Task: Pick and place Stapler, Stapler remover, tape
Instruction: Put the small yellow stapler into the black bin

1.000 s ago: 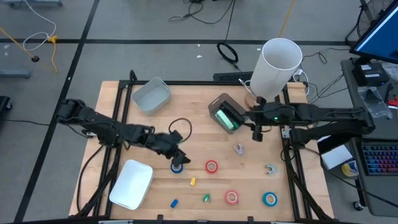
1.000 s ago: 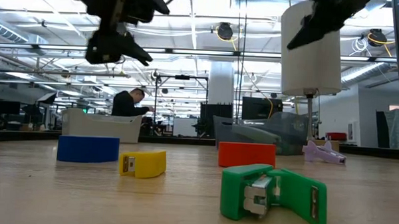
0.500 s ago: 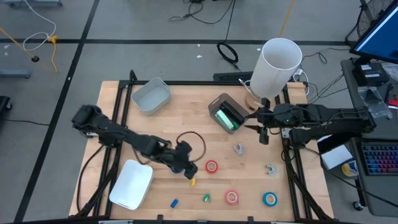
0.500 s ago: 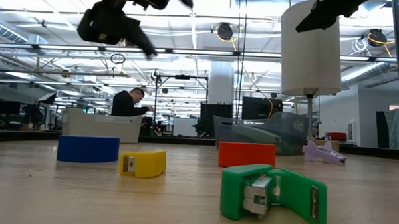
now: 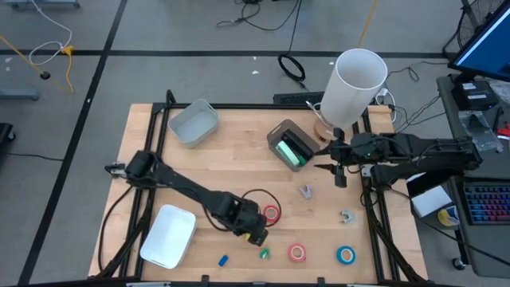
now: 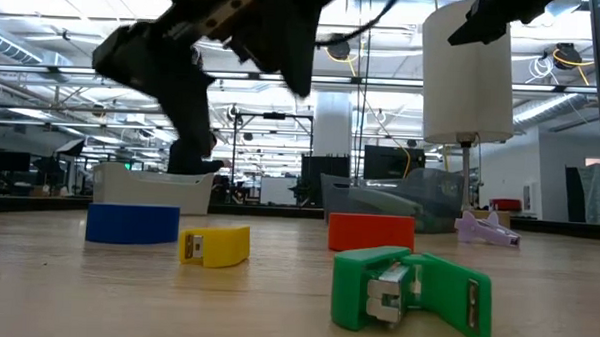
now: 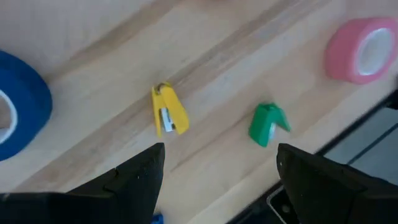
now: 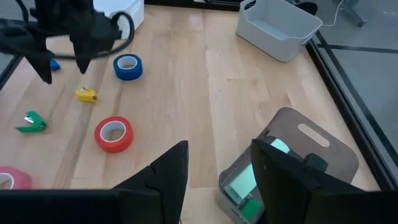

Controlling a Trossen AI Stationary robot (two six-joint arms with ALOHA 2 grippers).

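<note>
Four tape rolls lie flat on the table, none held. A red roll sits just beside the left pincer; a pink roll and a blue roll lie near the front edge; a second blue roll is hidden under the left arm in the high view but shows in the right wrist view, close to the yellow piece. Small clip-like pieces sit near the front edge: yellow, green and blue; each looks like a small stapler or staple remover, cannot tell which. A pale lilac piece and a grey-green piece lie further right. The left pincer hangs low over the yellow piece, fingers apart, holding nothing. The right pincer hovers at the table's right side beside a grey holder with green contents; its fingers are apart and empty. A grey bin stands at the back left, a white tray at the front left, a tall white cylinder at the back right. No readable labels or writing on any item.
</note>
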